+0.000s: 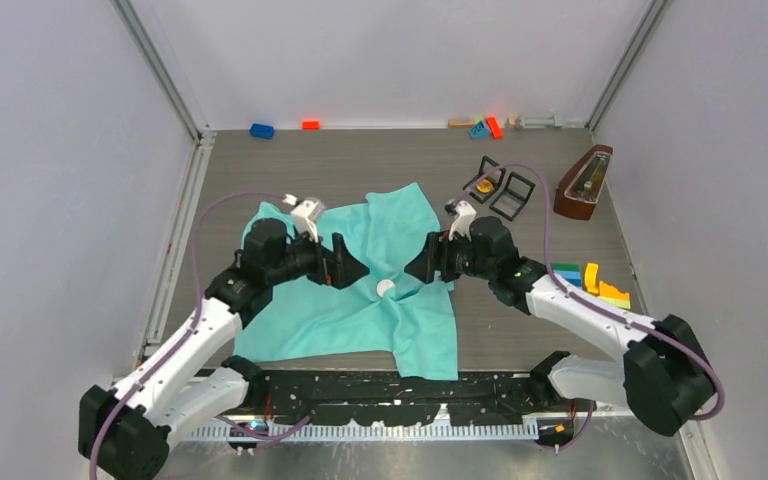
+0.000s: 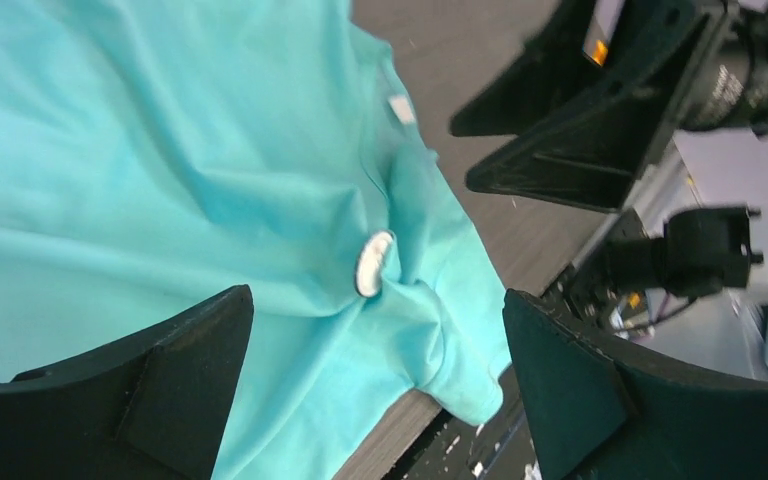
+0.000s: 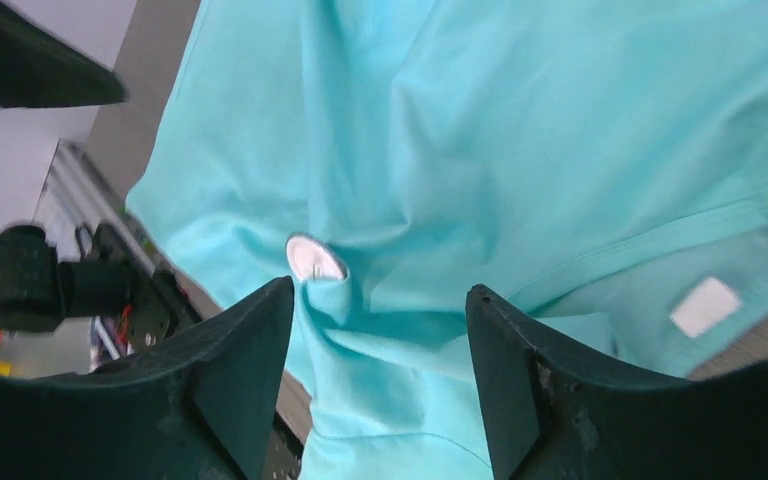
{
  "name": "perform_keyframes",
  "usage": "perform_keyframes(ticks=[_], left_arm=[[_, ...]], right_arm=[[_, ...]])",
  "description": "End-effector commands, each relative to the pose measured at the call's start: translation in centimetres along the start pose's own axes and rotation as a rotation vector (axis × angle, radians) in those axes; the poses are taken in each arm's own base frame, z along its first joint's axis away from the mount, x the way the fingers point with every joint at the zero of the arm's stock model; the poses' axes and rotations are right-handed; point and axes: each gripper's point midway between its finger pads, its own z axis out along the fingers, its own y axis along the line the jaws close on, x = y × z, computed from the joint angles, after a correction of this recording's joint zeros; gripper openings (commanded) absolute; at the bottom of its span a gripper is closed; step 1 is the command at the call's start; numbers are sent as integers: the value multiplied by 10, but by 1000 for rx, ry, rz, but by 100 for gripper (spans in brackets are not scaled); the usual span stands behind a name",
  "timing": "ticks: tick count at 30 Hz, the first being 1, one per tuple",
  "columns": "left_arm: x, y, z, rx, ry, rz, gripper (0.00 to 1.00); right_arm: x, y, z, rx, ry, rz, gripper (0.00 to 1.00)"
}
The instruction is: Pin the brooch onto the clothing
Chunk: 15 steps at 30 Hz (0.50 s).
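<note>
top view, with both wrist views. the clothing (image 1: 360, 300) lies spread and rumpled on the desk (image 1: 360, 165), between the two arms and running down to the near edge. the brooch (image 1: 385, 288), a small white disc, sits on a raised pucker of the fabric near the shirt's middle. the left gripper (image 1: 360, 270) has its jaws spread wide with nothing between them. the right gripper (image 1: 412, 268) also has its jaws parted and empty. the two point toward each other across the shirt, with the brooch in the gap between them and slightly toward the arm bases. neither arm is clearly the nearer. in the left wrist view the brooch (image 2: 373, 263) lies just ahead of the jaws, tilted on edge. in the right wrist view the brooch (image 3: 315, 260) lies ahead and nearer one finger. being round, it offers no long axis. whether its pin is fastened cannot be seen.
</note>
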Motion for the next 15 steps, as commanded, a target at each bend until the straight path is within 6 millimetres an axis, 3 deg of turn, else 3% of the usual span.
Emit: perform_keyframes(ticks=[1,4,7,10,12,13,14,15], left_arm=[[-27,32,-41,-300,28,7,100],[-48,45,-53,-338,41,-23,100],[-73,55,-65,-354,41,-61,100],[-92,74,-72,-451,19,-6,100],[-102,101,-80,-586,-11,16,100],[-106,111,-88,-633,-17,1,100],[-107,118,-95,-657,-17,-20,100],[-107,125,-101,-683,-24,-27,100]], right_arm=[[-43,-21,-35,281,-64,4,72],[-67,-61,-59,564,-114,-25,80],[-93,-94,-83,803,-123,-28,80],[-106,-128,-85,980,-94,-44,77],[-127,-145,-86,1097,-105,-85,74],[-126,-163,-84,1182,-68,-124,73],[-140,-166,-82,1208,-85,-137,72],[-135,-184,-77,1272,-30,-168,70]])
